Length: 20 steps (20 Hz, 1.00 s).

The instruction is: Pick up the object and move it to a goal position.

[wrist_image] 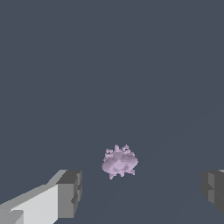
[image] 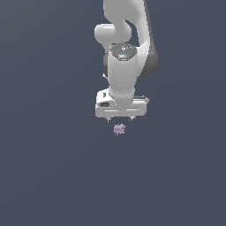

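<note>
The object is a tiny pale lilac, lumpy, spiky-edged clump (image: 119,129) lying on the flat dark grey floor. My white gripper (image: 119,119) hangs from the arm directly above it, pointing down, with its two short fingertips just over the clump. In the wrist view the clump (wrist_image: 119,161) lies on the floor between the two grey finger pads (wrist_image: 70,192), nearer to one of them. The gripper (wrist_image: 142,188) is open wide and holds nothing. The fingers do not touch the clump.
The floor (image: 53,167) is a uniform dark grey surface with no other objects, edges or markers in view. The arm's white links (image: 126,39) rise behind the gripper.
</note>
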{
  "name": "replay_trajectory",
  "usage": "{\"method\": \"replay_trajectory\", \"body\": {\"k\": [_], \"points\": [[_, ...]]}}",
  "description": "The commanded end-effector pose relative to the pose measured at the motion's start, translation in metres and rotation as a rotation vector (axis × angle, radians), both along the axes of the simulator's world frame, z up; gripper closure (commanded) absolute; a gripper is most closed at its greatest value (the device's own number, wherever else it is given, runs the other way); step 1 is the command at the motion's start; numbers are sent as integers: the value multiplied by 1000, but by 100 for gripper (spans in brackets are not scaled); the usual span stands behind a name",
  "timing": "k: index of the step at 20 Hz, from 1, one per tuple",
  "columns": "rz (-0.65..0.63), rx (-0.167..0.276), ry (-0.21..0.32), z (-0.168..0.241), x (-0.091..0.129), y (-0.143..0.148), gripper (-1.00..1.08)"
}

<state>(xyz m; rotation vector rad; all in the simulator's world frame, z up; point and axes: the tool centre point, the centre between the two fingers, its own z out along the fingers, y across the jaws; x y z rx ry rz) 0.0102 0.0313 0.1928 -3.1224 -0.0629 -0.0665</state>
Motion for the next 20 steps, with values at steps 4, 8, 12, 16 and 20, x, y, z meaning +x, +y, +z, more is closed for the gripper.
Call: {"method": "replay_trajectory", "body": {"k": [4, 8, 12, 16, 20], "points": [[-4, 4, -3, 0, 1, -1, -92], [-16, 21, -14, 1, 5, -4, -92], [-18, 29, -21, 3, 7, -6, -92], [-23, 27, -19, 2, 6, -6, -92], [-52, 29, -17, -1, 6, -5, -92]]}}
